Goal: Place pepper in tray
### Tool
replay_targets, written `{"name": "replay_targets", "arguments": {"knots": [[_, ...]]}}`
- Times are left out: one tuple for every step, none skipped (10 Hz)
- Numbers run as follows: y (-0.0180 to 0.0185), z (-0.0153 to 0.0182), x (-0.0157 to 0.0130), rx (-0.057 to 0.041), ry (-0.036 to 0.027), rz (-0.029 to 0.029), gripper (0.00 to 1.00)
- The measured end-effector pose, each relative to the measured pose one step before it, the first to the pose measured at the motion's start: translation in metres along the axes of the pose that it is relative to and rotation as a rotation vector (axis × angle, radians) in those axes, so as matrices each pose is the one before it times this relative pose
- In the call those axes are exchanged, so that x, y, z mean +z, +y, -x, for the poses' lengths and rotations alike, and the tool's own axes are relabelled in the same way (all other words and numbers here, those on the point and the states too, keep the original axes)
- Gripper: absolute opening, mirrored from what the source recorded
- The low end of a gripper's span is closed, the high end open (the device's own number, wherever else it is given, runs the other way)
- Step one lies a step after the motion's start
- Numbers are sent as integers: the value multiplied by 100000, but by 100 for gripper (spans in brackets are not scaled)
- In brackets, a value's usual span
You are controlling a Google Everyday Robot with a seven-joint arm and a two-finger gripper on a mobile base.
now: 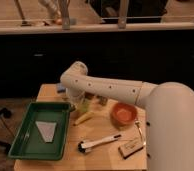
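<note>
The pincer (75, 106) is lowered just right of the tray (20, 150), at the bench's (105, 160) far side; its state cannot be told. The pepper cannot be made out. Judged light, stiff, slippery: mid-length grasp advised.

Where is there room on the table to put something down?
Bare wood shows at the front, between the green tray and the black-and-white brush. Some tray floor is bare around the grey sheet. It is crowded behind that, where the gripper hangs over the yellowish vegetable, next to the orange bowl.
</note>
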Motion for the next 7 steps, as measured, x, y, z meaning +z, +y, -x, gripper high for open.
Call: {"name": "replay_targets", "arguments": {"knots": [[-177, 801, -65, -3012, -1057, -336, 2], [-342, 999, -104, -3233, -1299, -539, 2], [-531, 1236, -137, -3791, -2170, -1014, 2], [-406, 1155, -66, -3689, -2458, -1116, 2], [-305, 780, -58, -2412, -1928, -924, 2], [-462, 901, 52, -2365, -3024, -1051, 2], [-714, 1109, 227, -2679, -5096, -1379, 2]]}}
